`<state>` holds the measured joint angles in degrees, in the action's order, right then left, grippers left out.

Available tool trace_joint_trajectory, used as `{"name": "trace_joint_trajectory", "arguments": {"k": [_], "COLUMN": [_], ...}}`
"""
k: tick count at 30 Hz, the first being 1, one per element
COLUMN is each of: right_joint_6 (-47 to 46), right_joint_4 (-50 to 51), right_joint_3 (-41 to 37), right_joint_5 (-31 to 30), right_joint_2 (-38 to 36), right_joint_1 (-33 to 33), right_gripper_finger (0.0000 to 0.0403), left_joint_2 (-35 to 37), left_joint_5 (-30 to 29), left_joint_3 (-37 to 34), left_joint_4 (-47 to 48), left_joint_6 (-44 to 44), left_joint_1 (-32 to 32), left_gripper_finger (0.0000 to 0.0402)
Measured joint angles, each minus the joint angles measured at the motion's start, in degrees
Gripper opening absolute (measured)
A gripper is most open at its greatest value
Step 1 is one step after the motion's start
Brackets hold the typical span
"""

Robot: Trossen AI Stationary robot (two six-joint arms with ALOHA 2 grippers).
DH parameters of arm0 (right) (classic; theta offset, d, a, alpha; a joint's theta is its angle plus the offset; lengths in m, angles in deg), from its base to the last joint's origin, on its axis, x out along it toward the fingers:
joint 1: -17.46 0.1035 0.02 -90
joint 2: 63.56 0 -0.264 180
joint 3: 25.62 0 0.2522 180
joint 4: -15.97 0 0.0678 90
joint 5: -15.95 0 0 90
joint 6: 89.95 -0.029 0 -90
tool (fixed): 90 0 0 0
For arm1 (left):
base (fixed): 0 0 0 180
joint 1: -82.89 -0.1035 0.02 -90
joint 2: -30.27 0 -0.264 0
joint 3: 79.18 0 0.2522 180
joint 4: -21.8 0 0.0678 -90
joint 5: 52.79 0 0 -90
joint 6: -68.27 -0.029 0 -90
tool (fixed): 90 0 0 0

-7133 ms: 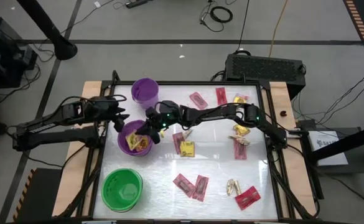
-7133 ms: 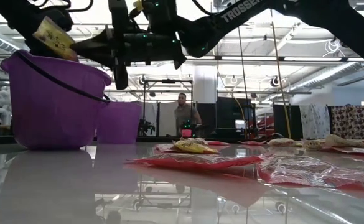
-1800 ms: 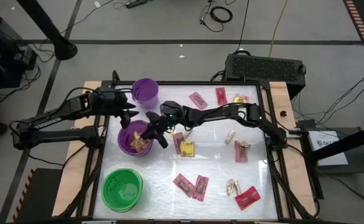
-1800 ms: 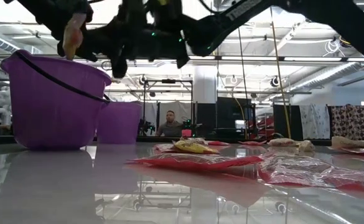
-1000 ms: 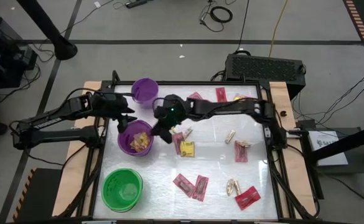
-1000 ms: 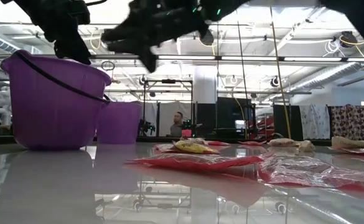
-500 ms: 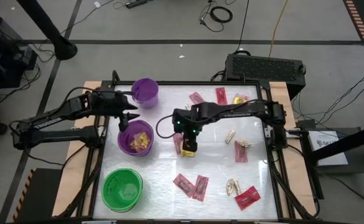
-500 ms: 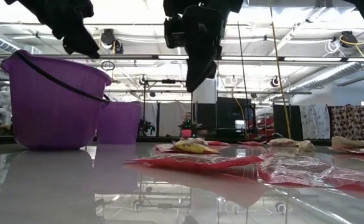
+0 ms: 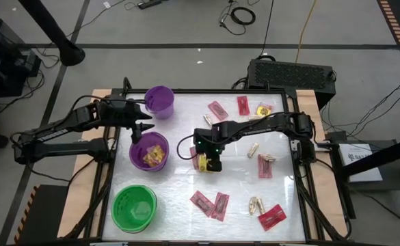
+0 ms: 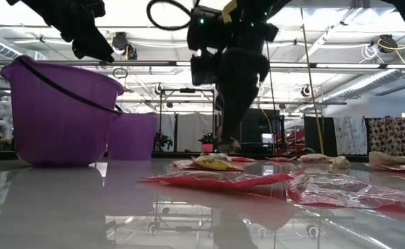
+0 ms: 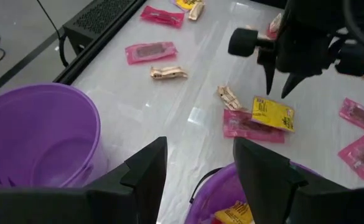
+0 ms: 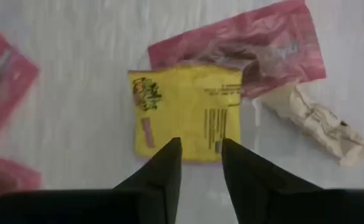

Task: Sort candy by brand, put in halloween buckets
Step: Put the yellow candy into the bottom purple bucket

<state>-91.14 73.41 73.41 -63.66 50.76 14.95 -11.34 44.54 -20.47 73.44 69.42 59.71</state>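
My right gripper hangs over the table centre, fingers pointing down at a yellow packet. Fingers parted a little, nothing between them; through the wrist camera the packet's near edge shows in the gap. That yellow packet lies flat, overlapping a pink-red packet on its 10 o'clock side, with a pale tan piece just beside both.

My left gripper hovers over the 11 o'clock rim of the wider purple bucket, between it and the small purple bucket. Fingers about half open, empty.

Wider purple bucket holds several yellow packets. Green bucket sits at 7 o'clock on the table.

More pink-red packets at 6 o'clock of the right gripper; others and tan pieces are scattered across the right half of the table.
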Motion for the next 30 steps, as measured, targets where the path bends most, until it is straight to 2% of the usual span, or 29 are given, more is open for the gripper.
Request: {"name": "trace_joint_trajectory", "arguments": {"k": [3, 10, 16, 20, 27, 30], "right_joint_6": [0.13, 1.78, 3.02, 0.22, 1.32, 1.29], "right_joint_4": [-3.81, -4.96, -14.49, -15.34, -13.67, -11.31], "right_joint_3": [-0.96, -4.5, -11.91, -13.45, -13.47, -12.66], "right_joint_5": [-0.24, -2.66, -2.65, -2.64, -2.57, -2.77], "right_joint_2": [-0.06, -0.11, -0.26, -0.46, -0.85, -1.76], "right_joint_1": [-0.04, -0.04, -0.49, -0.85, -0.79, -0.84], "right_gripper_finger": [0.0144, 0.0224, 0.0239, 0.0198, 0.002, 0.0013], "left_joint_2": [-0.5, -2.8, -5.2, -6.47, -8.06, -8.32], "left_joint_5": [-0.13, -0.31, -0.31, -0.31, -0.33, -0.33], "left_joint_3": [0.0, 0.0, 0.0, -0.01, -0.02, -0.02], "left_joint_4": [-0.52, -3.16, -3.74, -4.02, -4.08, -4.14], "left_joint_6": [0.05, 3.03, 4.53, 4.58, 4.61, 4.61], "left_joint_1": [0.0, 0.0, 0.0, 0.0, 0.0, 0.0], "left_gripper_finger": [0.0191, 0.0191, 0.0191, 0.0191, 0.0191, 0.0191]}}
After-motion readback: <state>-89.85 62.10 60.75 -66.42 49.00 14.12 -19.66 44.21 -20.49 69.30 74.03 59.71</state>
